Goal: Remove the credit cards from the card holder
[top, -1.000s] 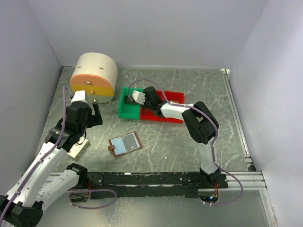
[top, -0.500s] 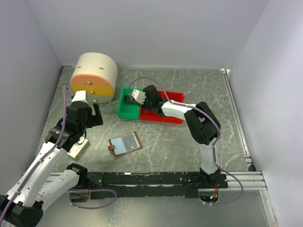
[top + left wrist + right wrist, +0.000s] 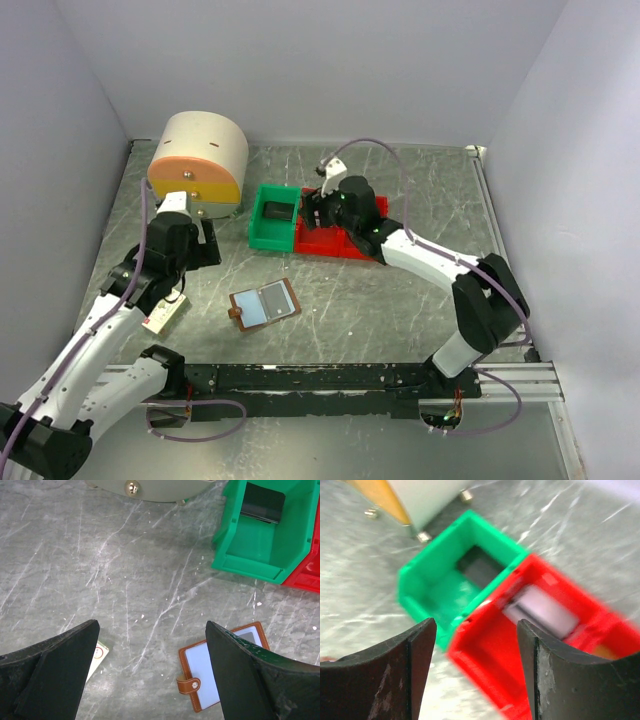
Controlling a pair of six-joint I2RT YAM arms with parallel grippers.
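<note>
Marbled tabletop (image 3: 400, 300): card holder (image 3: 220, 672) near left gripper (image 3: 151, 630), jaws wide, empty; right gripper (image 3: 475, 625) parted, empty, well apart.

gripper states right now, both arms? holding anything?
Left gripper: open, holding nothing.
Right gripper: open, holding nothing.

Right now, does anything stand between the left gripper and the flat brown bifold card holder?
Nothing visible does. The open left gripper hangs over bare grey marbled table; the card holder lies open by one finger, the small white-and-red box by the other.
</note>
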